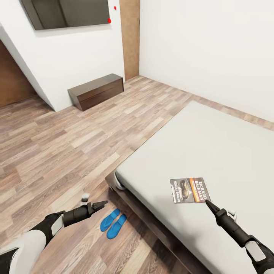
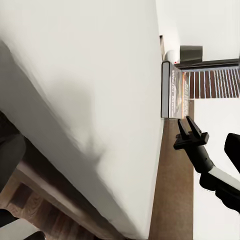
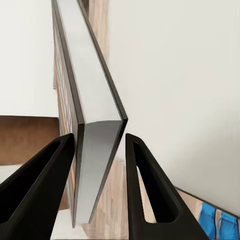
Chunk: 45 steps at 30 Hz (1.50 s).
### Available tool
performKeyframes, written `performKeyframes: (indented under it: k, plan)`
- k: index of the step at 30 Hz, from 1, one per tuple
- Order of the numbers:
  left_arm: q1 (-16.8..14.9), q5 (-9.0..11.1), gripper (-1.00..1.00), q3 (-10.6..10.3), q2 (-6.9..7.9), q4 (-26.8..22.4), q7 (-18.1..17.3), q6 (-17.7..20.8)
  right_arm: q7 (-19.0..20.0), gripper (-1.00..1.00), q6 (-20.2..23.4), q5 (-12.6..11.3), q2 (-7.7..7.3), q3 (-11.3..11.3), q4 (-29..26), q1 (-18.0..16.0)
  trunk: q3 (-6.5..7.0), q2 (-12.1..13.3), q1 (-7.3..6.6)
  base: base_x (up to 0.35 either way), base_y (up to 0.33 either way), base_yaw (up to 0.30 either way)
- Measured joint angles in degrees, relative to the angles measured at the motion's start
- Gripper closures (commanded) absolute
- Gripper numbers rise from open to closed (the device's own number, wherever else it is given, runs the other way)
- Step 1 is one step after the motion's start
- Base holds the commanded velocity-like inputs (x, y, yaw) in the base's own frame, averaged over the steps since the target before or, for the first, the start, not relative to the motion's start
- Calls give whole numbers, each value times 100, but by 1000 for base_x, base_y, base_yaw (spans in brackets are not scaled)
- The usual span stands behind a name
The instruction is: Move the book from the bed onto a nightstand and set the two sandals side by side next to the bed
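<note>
The right gripper point(image 3: 100, 142) has its jaws apart, one on each side of the near corner of the book point(image 1: 190, 190). In the right wrist view the book's edge sits between them, gripped by its two covers. The book is held up off the mattress. It is near the foot end of the bed point(image 1: 213, 144), close to the near edge.

The risk, as I judge it, lies in the thinness of the hold. The jaws reach over a corner only, so as they carry it the hardcover could pivot or slide out.

The left gripper point(image 1: 99, 206) hovers over the floor at the bed's foot, jaws apart and holding nothing. The two blue sandals point(image 1: 113, 223) lie side by side on the planks just beside the bed's corner, so a low swing of that arm could knock them apart.

The room has white walls and a wood-plank floor point(image 1: 68, 144). A low dark wooden chest point(image 1: 96, 91) stands against the far wall, below a dark wall-mounted panel point(image 1: 68, 13).
</note>
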Motion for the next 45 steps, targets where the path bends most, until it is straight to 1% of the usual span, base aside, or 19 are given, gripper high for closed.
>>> performKeyframes:
  k: [45]
  plan:
    - [0, 7, -100, -1, 0, 0, 0, 0, 0, 100, 0, 0, 0, 0, 2, 0, 0, 0, 0, 0, 0, 294]
